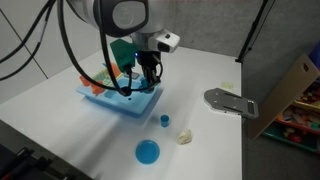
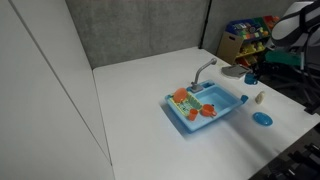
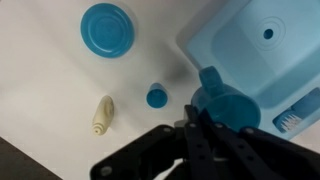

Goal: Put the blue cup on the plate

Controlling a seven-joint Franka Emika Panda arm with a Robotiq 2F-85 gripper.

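You're looking at mostly plastic here. The plate [image 3: 107, 28] and the blue cup [image 3: 157, 97] are smooth, bright plastic with a slight sheen. The sink [image 3: 265, 50] is a paler plastic, just as smooth. The table [image 3: 40, 70] is plain white and matt. That cream bit [image 3: 103, 113] looks ridged, not slick. Your gripper [image 3: 200, 122] reads matt black. The tap [image 2: 205, 70] is silvery grey, metal or plastic I can't tell.

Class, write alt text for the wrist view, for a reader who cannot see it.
The claw holds a darker blue cup at the corner of a light-blue toy sink. On the white table beside it lie a tiny blue cup, a round blue plate and a cream toy bottle.
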